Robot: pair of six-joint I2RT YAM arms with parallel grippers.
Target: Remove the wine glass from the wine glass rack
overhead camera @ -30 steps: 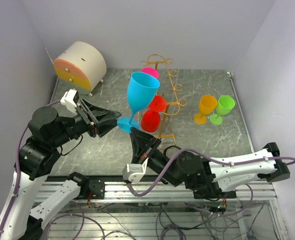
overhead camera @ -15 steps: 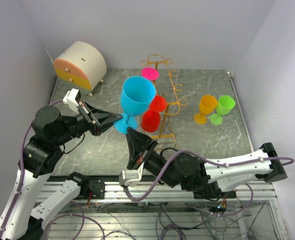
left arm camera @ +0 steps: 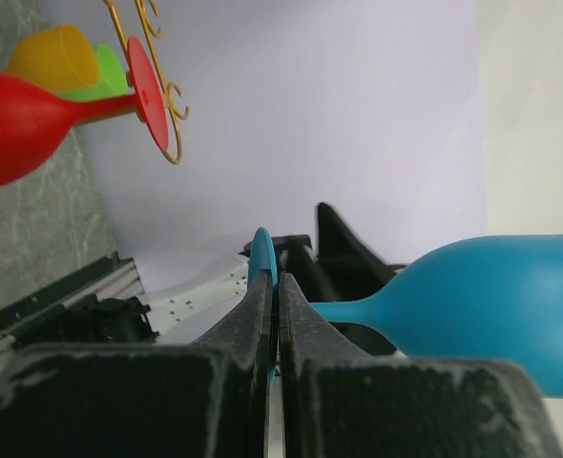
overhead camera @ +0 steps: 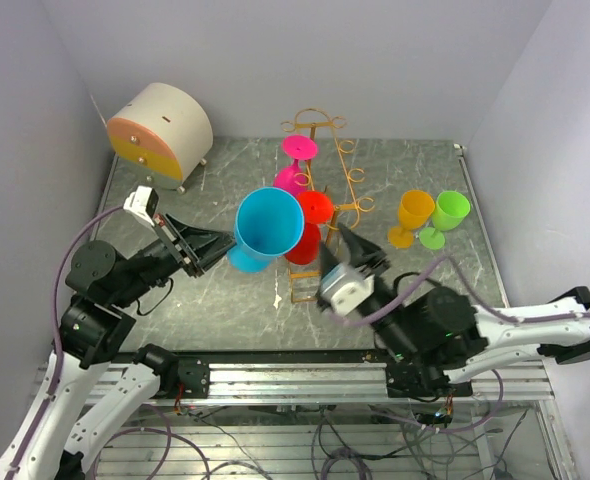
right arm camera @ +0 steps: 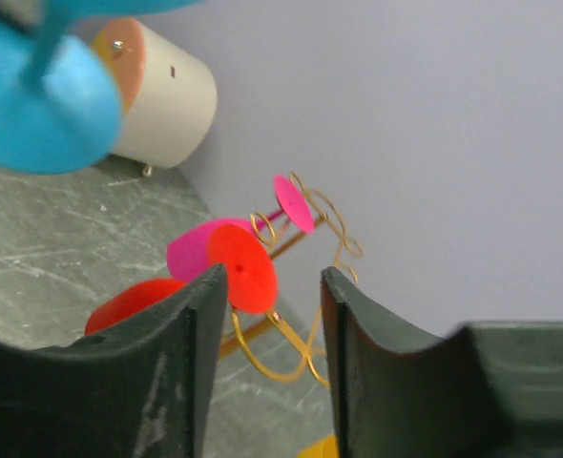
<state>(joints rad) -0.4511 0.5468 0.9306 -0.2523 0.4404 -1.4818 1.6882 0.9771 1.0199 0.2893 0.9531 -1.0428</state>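
A blue wine glass (overhead camera: 269,228) hangs in the air left of the golden wire wine glass rack (overhead camera: 341,166), free of its hooks. My left gripper (overhead camera: 223,248) is shut on the glass's flat foot (left arm camera: 261,260), and the bowl (left arm camera: 496,310) points away to the right. A red glass (overhead camera: 305,241) and a pink glass (overhead camera: 292,178) hang on the rack. My right gripper (overhead camera: 361,250) is open just right of the rack, holding nothing. In the right wrist view the gripper (right arm camera: 272,286) frames the red foot (right arm camera: 244,270) and a rack hook (right arm camera: 286,355).
An orange glass (overhead camera: 413,214) and a green glass (overhead camera: 447,214) stand on the marble table (overhead camera: 225,300) at the right. A cream round drawer box (overhead camera: 162,130) sits at the back left. Walls close in on three sides.
My left gripper shut on the blue glass's foot. My right gripper let go of the glass, opened and swung right to beside the rack. The glass tipped, its bowl mouth now facing up.
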